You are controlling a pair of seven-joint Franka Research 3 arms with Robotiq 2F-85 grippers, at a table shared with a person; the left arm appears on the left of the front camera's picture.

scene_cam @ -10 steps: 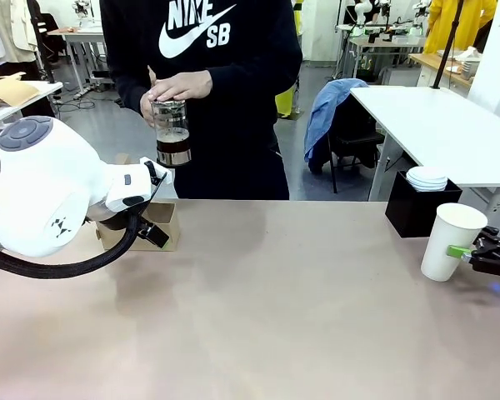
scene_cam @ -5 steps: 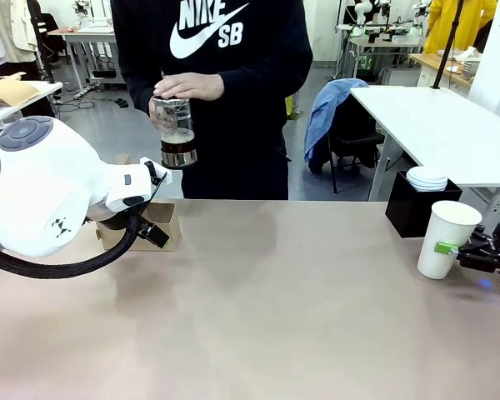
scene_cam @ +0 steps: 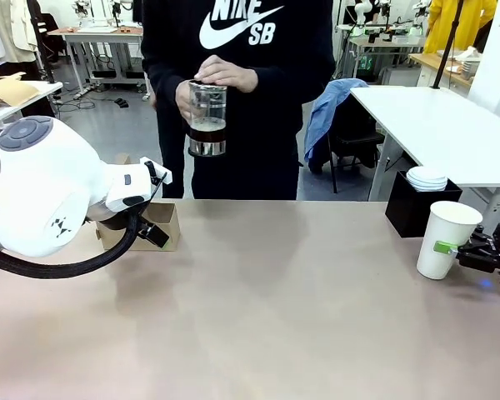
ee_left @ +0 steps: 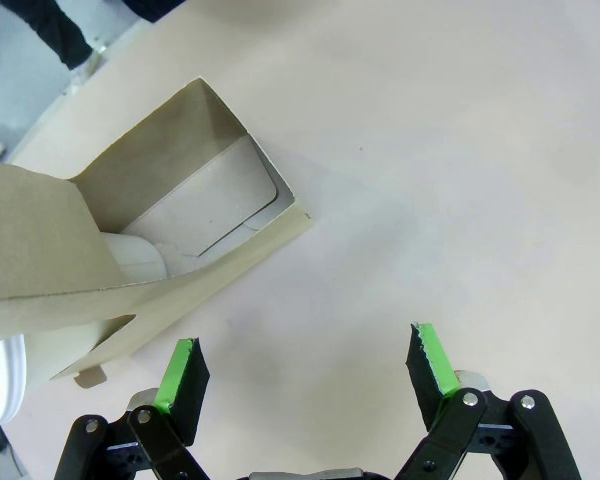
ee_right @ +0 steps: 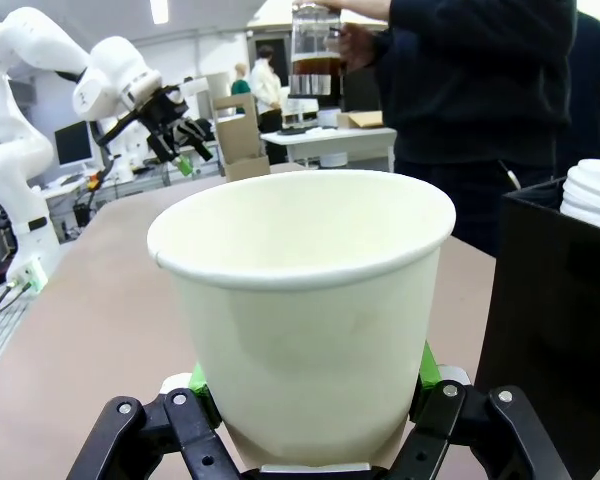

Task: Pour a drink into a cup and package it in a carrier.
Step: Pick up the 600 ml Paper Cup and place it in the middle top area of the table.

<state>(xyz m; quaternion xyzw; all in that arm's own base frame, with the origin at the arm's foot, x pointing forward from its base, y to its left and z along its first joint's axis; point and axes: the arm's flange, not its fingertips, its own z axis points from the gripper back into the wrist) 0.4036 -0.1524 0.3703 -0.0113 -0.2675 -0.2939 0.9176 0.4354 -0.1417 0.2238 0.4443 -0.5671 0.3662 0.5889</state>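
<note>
Right gripper (ee_right: 311,405) clamped low on the cup (scene_cam: 447,237) near the right edge of the table (scene_cam: 275,325), left gripper (ee_left: 305,365) spread empty, drink (scene_cam: 207,131) in a jar (scene_cam: 207,104) held by the person (scene_cam: 267,92) across it; the low pinch might have buckled the paper wall or let the cup tip during pouring.

- The middle of the table (scene_cam: 275,308) lies bare from the near edge to the far edge, a wide lane between the two arms.
- At the left, the bulky left arm (scene_cam: 42,200) and the brown cardboard container (scene_cam: 162,227) just behind it block the far corner.
- The left gripper (ee_left: 305,365) hangs with jaws apart over bare tabletop, just beside that container.
- At the right, the cup (scene_cam: 446,240), clasped by the right gripper (ee_right: 312,380), stands close to the black box (scene_cam: 412,212), leaving little room between them.
- Over the far edge, the person's hands (scene_cam: 225,73) hold a glass jar (scene_cam: 207,117) in the air, with open space beneath it.
</note>
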